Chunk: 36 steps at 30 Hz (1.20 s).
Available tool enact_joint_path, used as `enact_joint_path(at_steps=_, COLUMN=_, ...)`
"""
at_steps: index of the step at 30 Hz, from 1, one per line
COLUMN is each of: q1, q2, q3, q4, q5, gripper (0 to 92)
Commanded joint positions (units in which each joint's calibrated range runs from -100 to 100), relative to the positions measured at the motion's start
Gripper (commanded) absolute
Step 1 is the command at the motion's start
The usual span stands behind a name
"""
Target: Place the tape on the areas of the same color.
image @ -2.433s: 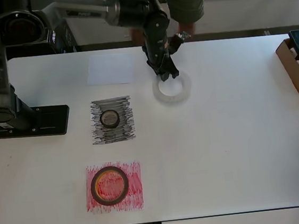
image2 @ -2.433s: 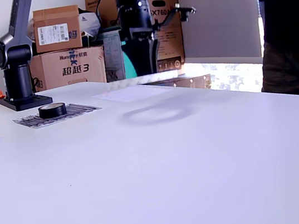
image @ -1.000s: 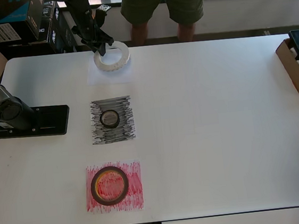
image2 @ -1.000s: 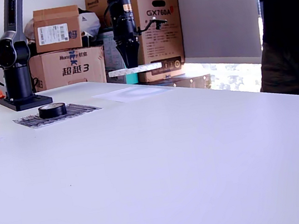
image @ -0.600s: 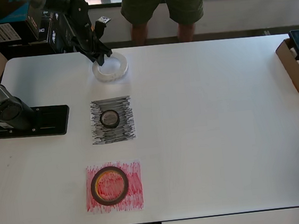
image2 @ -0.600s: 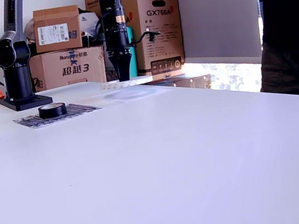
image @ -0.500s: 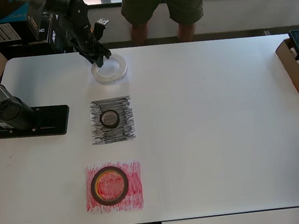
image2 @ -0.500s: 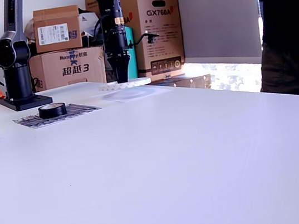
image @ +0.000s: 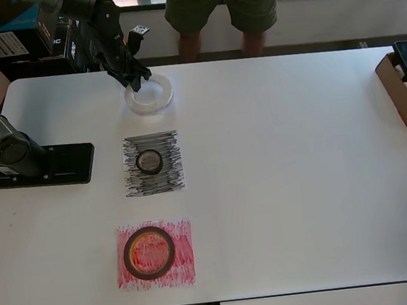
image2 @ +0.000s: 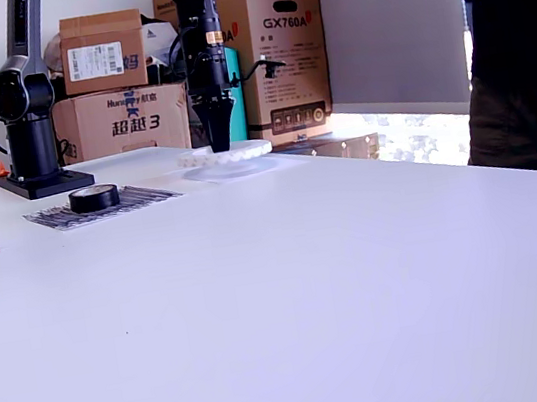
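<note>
Change since 0.5 s ago: white tape roll (image: 149, 95) sits lower in the exterior view, just above the white sheet (image2: 234, 170) or touching it; contact cannot be told. Overhead position barely shifted. Since 2.4 s ago the roll has been carried left in the overhead view to the white sheet.

Gripper (image: 136, 79): pointing down, opening at the rim of the white tape roll at the roll's upper-left edge in the overhead view. Arm base (image: 34, 167) stands on a black plate at the overhead view's left edge of the bench (image: 302, 186).

Item 1, white tape roll: wide, flat, translucent white ring, level; overhead it covers most of the faint white sheet, which shows only as a pale margin around it.

Item 2, black tape roll (image: 149, 161): small, dark, lying flat at the centre of the black scribbled patch (image: 153, 163).

Item 3, dark-red tape roll (image: 149, 252): large ring with yellowish inner core, lying flat on the red scribbled patch (image: 154, 254), slightly toward that patch's left side overhead.

The 3 patches stand in 1 column, white farthest, black in the middle, red nearest.

Surroundings: cardboard boxes (image2: 115, 123) behind the bench; a standing person (image: 224, 4) at the far edge.
</note>
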Motion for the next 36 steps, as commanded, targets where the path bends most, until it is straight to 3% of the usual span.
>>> enact_joint_path(at_steps=1, q1=-0.5, q2=0.5, q3=0.5, q4=-0.3, q5=-0.6, gripper=56.1)
enact_joint_path(at_steps=5, q1=-0.4, q2=0.5, q3=0.5, q4=0.1, q5=-0.8, gripper=75.1)
enact_joint_path(at_steps=10, q1=-0.5, q2=0.4, q3=-0.1, q4=0.1, q5=-0.6, gripper=84.4)
enact_joint_path(at_steps=18, q1=-2.3, q2=-1.7, q3=-7.2, q4=0.7, q5=-0.2, gripper=84.9)
enact_joint_path(at_steps=27, q1=-7.0, q2=-11.0, q3=-25.9, q4=12.3, q5=3.4, gripper=84.9)
enact_joint_path(at_steps=36, q1=-17.3, q2=-20.9, q3=-36.2, q4=11.3, q5=3.8, gripper=84.9)
